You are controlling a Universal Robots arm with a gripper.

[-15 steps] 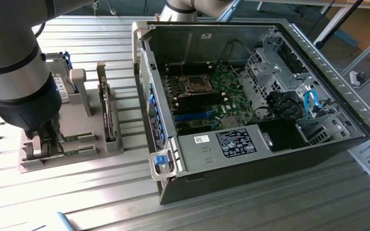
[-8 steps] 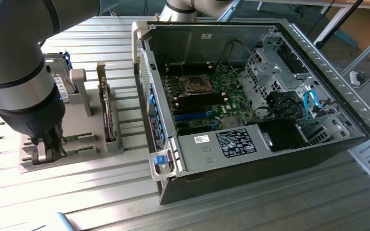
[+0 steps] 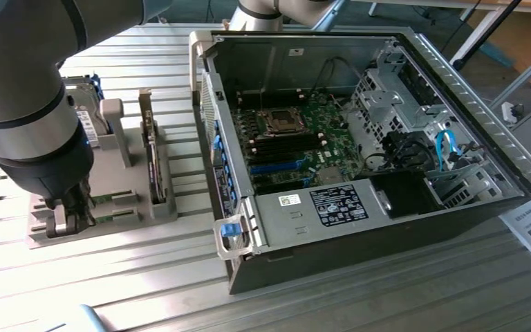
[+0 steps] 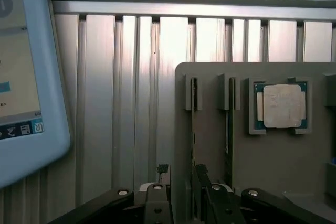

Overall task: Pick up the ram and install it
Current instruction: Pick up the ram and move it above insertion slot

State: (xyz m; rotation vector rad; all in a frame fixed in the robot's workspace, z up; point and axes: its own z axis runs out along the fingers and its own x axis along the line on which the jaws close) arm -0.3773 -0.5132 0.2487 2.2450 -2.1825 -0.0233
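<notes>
A tablet [image 4: 26, 77] is laid on the slatted desk [image 3: 339, 304] in the foreground. Behind it a grey holder [image 4: 210, 145] is placed. In it the ram [image 4: 193, 129] is stood on edge in a slot, a second board [image 4: 229, 129] is slotted beside it, and a processor chip [image 4: 282, 106] is seated farther on. An open computer case [image 3: 256, 62] is set at the exterior view's right. The arm [image 3: 25, 90] is pointed down over the holder. The gripper [image 4: 181, 171] is held with its jaws spread, one on each side of the ram.

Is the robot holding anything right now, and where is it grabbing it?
Nothing is held. The tool is open, low over the gray holder, straddling the upright ram.
</notes>
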